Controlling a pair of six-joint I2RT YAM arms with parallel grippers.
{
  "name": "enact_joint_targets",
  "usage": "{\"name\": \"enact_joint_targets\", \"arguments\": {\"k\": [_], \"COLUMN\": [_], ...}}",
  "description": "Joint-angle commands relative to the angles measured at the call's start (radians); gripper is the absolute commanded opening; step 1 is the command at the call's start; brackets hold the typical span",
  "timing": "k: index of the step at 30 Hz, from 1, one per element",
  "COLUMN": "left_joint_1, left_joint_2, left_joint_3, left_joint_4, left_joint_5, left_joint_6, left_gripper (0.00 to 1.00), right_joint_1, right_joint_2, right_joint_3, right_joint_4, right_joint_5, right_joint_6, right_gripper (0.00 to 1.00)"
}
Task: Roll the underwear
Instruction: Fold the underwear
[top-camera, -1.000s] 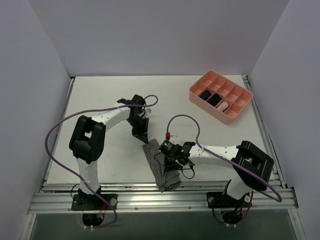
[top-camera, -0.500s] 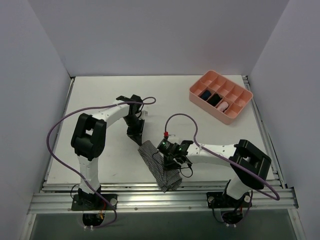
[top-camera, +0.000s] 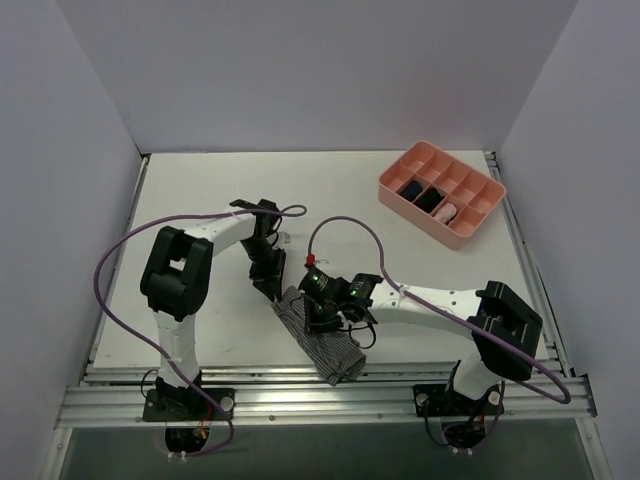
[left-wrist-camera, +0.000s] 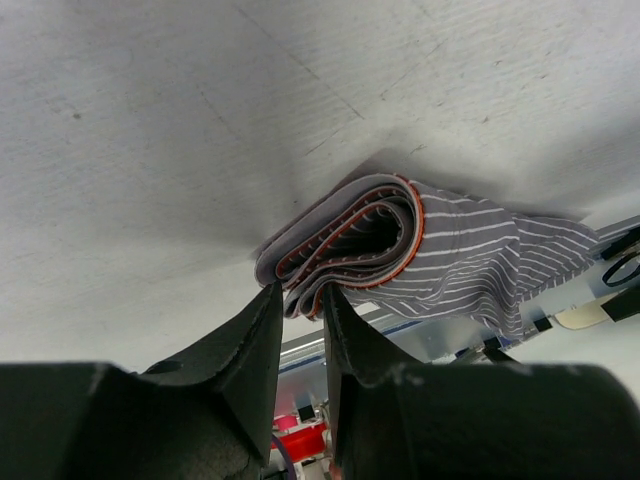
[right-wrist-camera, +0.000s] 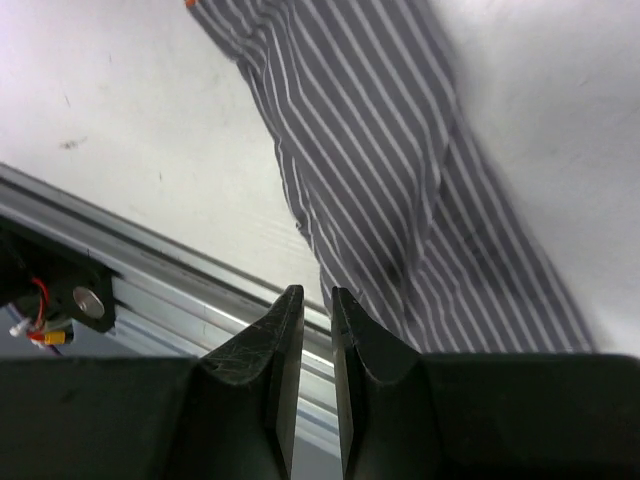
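Observation:
The underwear (top-camera: 322, 340) is a grey striped strip lying slantwise near the table's front edge. Its far end is folded into a loose roll (left-wrist-camera: 350, 235) with orange-edged layers. My left gripper (left-wrist-camera: 303, 295) stands at that rolled end with its jaws a little apart, and the roll's edge rests just at the fingertips. In the top view the left gripper (top-camera: 268, 286) is at the strip's upper left corner. My right gripper (top-camera: 320, 310) hovers over the strip's upper part. In the right wrist view the right gripper (right-wrist-camera: 316, 292) shows a narrow slit with nothing in it, above the flat striped cloth (right-wrist-camera: 380, 160).
A pink divided tray (top-camera: 478, 223) sits at the back right and holds a blue bundle (top-camera: 409, 187), a dark bundle (top-camera: 430, 198) and a pink bundle (top-camera: 447, 211). The metal rail (top-camera: 250, 398) runs along the front edge, close to the strip's near end.
The left gripper's jaws have parted at the rolled end. Both grippers have shifted left, and the strip's far end has moved left with them.

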Motion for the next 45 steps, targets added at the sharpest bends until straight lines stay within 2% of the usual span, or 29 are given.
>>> {"name": "enact_joint_targets", "arguments": {"k": [1,3,9,17,23,28,33,36,40,45], "left_joint_1": [0.009,0.023,0.070,0.084,0.173,0.237,0.250,0.233,0.189,0.130], "left_joint_2": [-0.029,-0.042,-0.091,-0.131,-0.174,-0.158,-0.135,-0.131,-0.093,-0.012], "left_joint_3": [-0.032,-0.049,-0.109,-0.149,-0.147,-0.034,0.093,0.167,0.255,0.298], "left_joint_4": [0.026,0.039,0.072,0.103,0.131,0.120,0.135,0.180,0.230,0.328], "left_joint_5": [0.030,0.041,0.067,0.073,0.036,-0.037,-0.036,0.016,0.082,0.140], "left_joint_6": [-0.002,-0.011,-0.049,-0.088,-0.158,-0.189,-0.229,-0.243,-0.261,-0.295], "left_gripper": [0.31,0.31,0.30,0.30,0.30,0.30,0.31,0.31,0.31,0.31], "right_joint_1": [0.045,0.054,0.063,0.073,-0.024,-0.186,-0.233,-0.233,-0.256,-0.324], "right_joint_2": [-0.029,-0.035,0.008,0.103,0.181,0.262,0.354,0.319,0.220,0.195], "right_joint_3": [-0.058,-0.096,-0.106,-0.093,-0.012,0.107,0.276,0.339,0.347,0.345], "right_joint_4": [0.045,0.093,0.093,-0.013,-0.065,-0.064,-0.122,-0.154,-0.145,-0.145], "right_joint_5": [-0.066,-0.080,-0.107,0.001,0.046,0.040,0.023,-0.020,-0.068,0.037], "right_joint_6": [0.054,0.077,0.055,0.017,-0.107,-0.326,-0.494,-0.468,-0.345,-0.317], "right_gripper": [0.14,0.14,0.14,0.13,0.13,0.14,0.15,0.15,0.15,0.15]}}
